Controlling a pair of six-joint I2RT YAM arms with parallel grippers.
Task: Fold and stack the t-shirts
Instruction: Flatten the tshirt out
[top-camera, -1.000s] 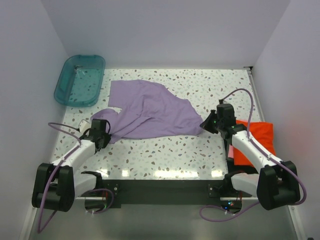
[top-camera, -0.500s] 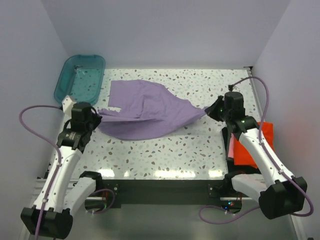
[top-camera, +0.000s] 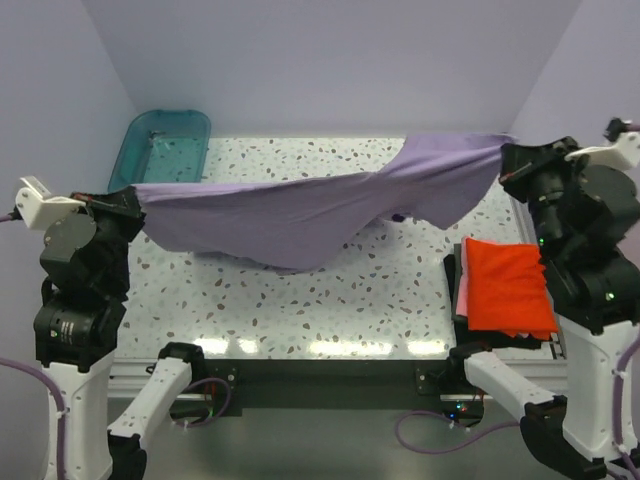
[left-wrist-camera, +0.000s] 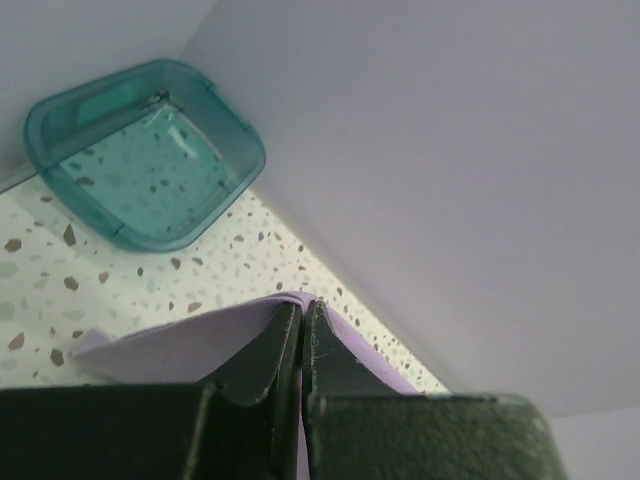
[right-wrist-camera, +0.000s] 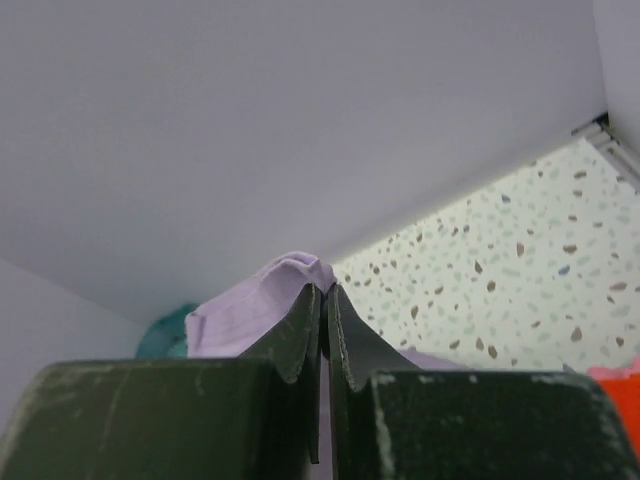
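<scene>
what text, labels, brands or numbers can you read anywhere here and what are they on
None: no words, labels, brands or numbers can be read in any view.
The purple t-shirt, the orange t-shirt and the teal tub are all plain.

Plain pale lavender walls closed in a white speckled table on three sides; a teal tub sat at its far left corner.

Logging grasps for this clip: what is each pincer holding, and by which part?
Both hold the purple t-shirt: left pincer shut on its left end, right pincer shut on its right end, the cloth stretched between them.
</scene>
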